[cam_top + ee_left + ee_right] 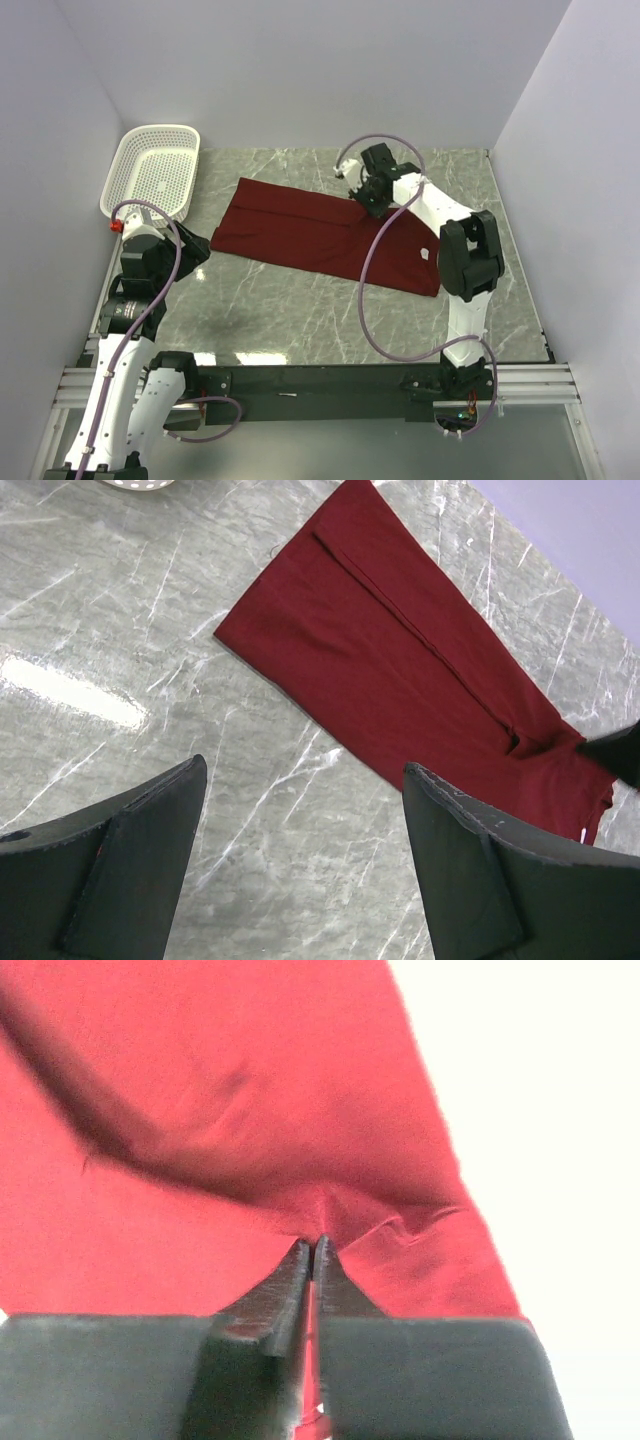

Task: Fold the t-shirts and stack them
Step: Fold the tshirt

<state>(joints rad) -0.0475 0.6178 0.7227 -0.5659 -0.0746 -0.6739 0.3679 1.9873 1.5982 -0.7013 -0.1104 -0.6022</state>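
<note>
A dark red t-shirt (310,235) lies as a long folded strip across the middle of the marble table, with its small white neck label (425,254) near the right end. My right gripper (368,200) is down at the strip's far edge, shut on a pinch of the red cloth (330,1210), which puckers at the fingertips. The same t-shirt (410,660) stretches diagonally across the left wrist view. My left gripper (305,770) hangs open over bare marble at the table's left side, short of the shirt's left end, nothing between its fingers.
A white mesh basket (152,172) stands tilted at the back left corner, partly off the table. White walls close in the left, back and right. The right arm's cable (375,290) loops over the shirt and the front of the table (300,310).
</note>
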